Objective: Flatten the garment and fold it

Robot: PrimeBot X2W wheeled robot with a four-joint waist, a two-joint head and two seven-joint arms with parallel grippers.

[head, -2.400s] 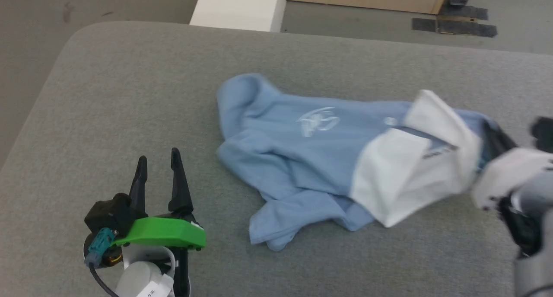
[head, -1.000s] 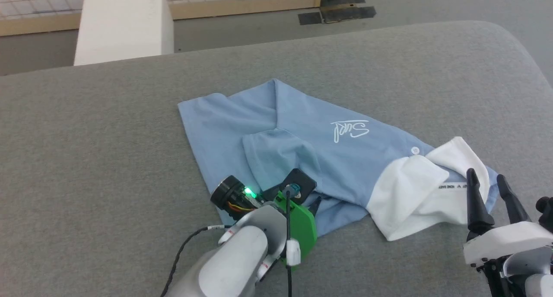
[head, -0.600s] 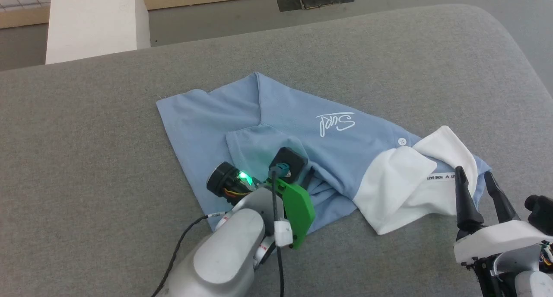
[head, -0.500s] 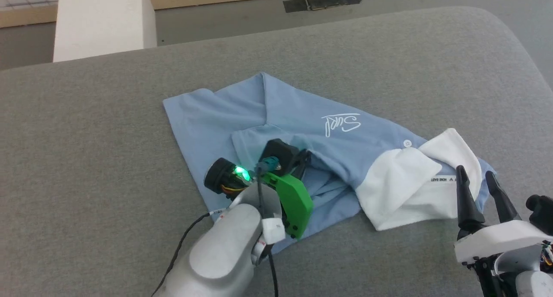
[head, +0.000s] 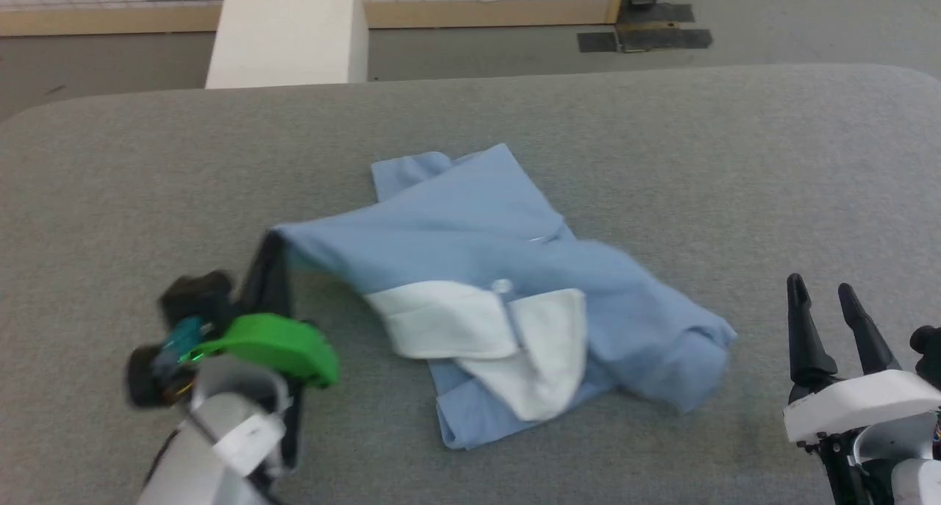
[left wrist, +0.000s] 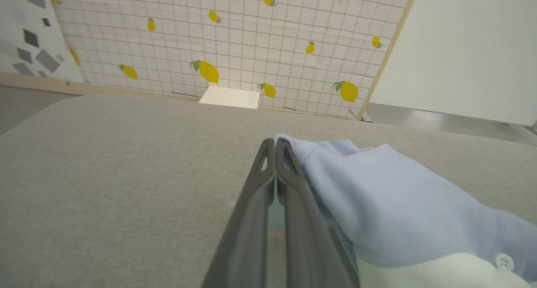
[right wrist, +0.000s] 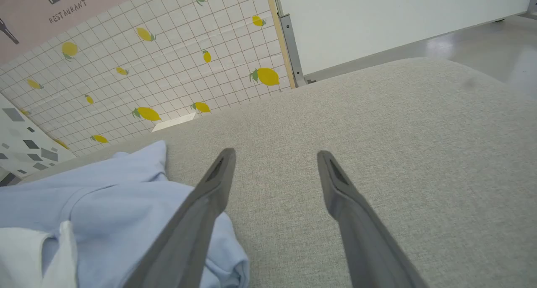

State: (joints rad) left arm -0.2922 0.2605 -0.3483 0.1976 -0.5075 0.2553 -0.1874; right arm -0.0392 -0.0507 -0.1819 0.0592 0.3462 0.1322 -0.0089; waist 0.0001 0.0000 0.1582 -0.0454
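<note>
The garment [head: 514, 270], a light blue polo shirt, lies rumpled in the middle of the grey table, its white collar [head: 470, 328] turned toward me and a white button [head: 502, 286] showing. My left gripper [head: 270, 242] is at the shirt's left edge, shut on a blue fold that it holds raised off the table. In the left wrist view the gripper [left wrist: 275, 143] is pressed shut with the garment [left wrist: 377, 195] draping off to the right. My right gripper [head: 820, 288] stands open at the lower right, apart from the shirt; in its wrist view the gripper [right wrist: 277, 154] holds nothing and the garment [right wrist: 105, 191] lies beside the left finger.
The grey padded table [head: 698, 159] has a rounded far edge and corners. Beyond it stand a white block [head: 290, 31], a lemon-patterned tiled wall [left wrist: 251, 36] and dark mats [head: 643, 38] on the floor. Bare table surrounds the shirt on all sides.
My left gripper has shut on the shirt and pulled it leftward, dragging and bunching the cloth; the collar now lies mid-table. The right gripper has opened. The head view has shifted.
</note>
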